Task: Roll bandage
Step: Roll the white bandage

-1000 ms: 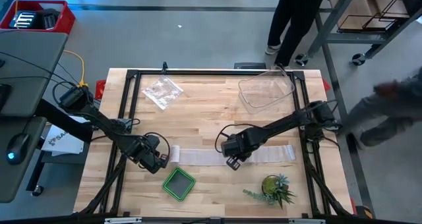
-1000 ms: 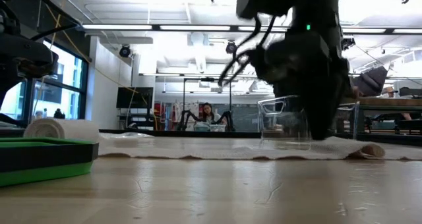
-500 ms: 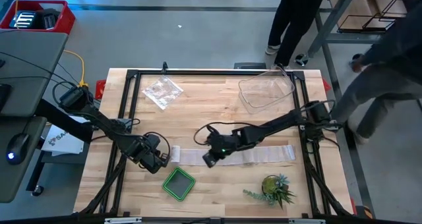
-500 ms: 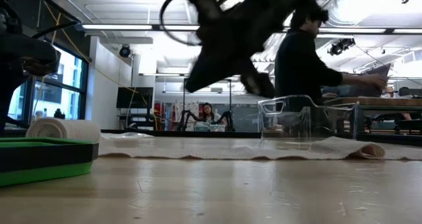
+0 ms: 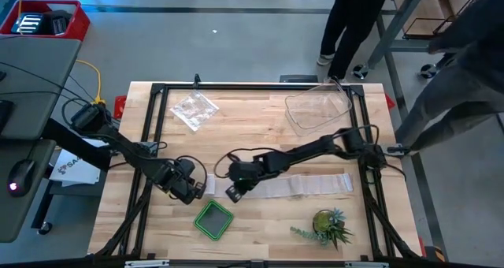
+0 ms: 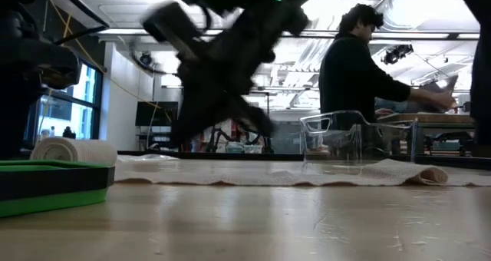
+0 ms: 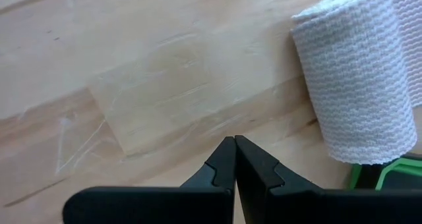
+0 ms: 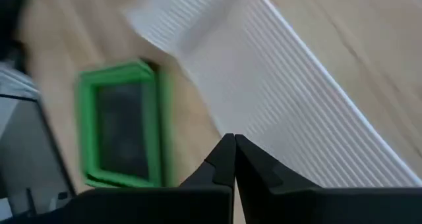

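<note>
The bandage lies across the wooden table as a long white gauze strip [image 5: 299, 184]. Its left end is wound into a small roll [image 5: 209, 185] [image 7: 356, 72] that lies on its side on the wood. My left gripper [image 5: 194, 191] [image 7: 234, 150] is shut and points down at bare wood just left of the roll, with a gap between them. My right gripper [image 5: 234, 191] [image 8: 234, 148] is shut and slants down over the strip's near edge [image 8: 264, 99], a little right of the roll. My right gripper's shut fingertips stand at the near edge of the flat strip, slanting down from the table's right. The views are blurred, and I cannot tell whether the tips touch the gauze. My left gripper touches nothing that shows.
A green tray [image 5: 213, 219] sits near the front edge, close below the roll. A crinkly clear bag [image 5: 194, 109] and a clear tub [image 5: 317, 110] lie at the far side. A small plant [image 5: 327, 225] stands front right. People stand beyond the far and right edges.
My right gripper has travelled along the strip toward the table's left, nearing the roll, and its fingers have tipped closer to level. The strip and roll have stayed in place. A person has moved at the table's right side.
</note>
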You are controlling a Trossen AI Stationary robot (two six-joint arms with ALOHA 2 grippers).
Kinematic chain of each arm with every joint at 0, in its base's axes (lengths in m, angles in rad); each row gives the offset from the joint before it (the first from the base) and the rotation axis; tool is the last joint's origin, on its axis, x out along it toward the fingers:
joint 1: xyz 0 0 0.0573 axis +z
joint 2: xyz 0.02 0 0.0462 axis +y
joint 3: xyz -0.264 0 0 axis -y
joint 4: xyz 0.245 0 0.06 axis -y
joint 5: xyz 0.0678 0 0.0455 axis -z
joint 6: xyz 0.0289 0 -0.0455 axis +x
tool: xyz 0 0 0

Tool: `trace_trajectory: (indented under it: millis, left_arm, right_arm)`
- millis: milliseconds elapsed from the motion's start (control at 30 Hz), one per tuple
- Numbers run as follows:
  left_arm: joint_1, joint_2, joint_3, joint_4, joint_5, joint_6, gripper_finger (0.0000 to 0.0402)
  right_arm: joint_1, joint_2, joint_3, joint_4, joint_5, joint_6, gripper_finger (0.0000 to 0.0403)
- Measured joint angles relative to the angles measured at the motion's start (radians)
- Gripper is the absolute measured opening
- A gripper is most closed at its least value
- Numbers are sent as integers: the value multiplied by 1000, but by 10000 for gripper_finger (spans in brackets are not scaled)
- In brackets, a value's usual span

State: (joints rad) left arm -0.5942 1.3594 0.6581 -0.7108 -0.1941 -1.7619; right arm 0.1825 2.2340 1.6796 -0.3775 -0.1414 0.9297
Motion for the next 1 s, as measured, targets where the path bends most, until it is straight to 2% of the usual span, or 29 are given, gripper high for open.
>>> trace_trajectory:
  millis: [133,300,767,1000]
  left_arm:
    - [1,0,0,5,6,12,0]
    - [0,0,0,6,17,12,0]
    - [1,0,0,6,8,12,0]
    - [1,0,-1,7,5,12,0]
  right_arm:
    - [-5,90,140,-100,11,-28,0]
    - [-7,135,214,-214,27,-77,0]
    - [-16,125,214,-266,56,-127,0]
    - [-21,128,179,-260,32,-143,0]
